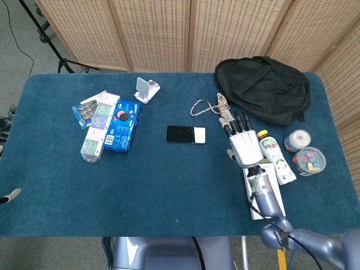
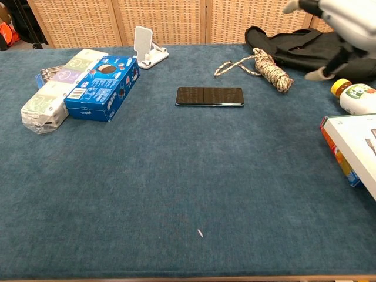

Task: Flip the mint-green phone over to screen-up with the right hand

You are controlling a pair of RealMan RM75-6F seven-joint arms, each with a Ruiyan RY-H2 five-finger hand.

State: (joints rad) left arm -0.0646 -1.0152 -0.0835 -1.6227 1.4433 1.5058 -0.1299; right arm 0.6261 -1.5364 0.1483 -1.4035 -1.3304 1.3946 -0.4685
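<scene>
Phone (image 1: 185,134) lies flat on the blue table (image 1: 169,191), dark glass up, roughly mid-table, nothing touching it. Right hand (image 1: 243,147) hangs in the air well apart from it, over toward the right side, fingers straight and spread, holding nothing; chest view catches only part of it at the top right corner (image 2: 343,23). Under and beside that hand: white drink bottle (image 1: 275,156) on its side and a white boxed hub (image 1: 263,190). Coiled rope (image 1: 225,111) sits between the phone and the black backpack (image 1: 263,87), closer to the bag. Small tape roll (image 1: 297,139) and a clear tub of coloured bits (image 1: 310,160) are near the table's right edge. Left half of the table: blue carton (image 1: 122,125) touching a stack of tissue packs (image 1: 94,134), white phone stand (image 1: 145,89) behind them toward the back edge. Left hand is visible only as a fingertip at the left edge of the head view.
</scene>
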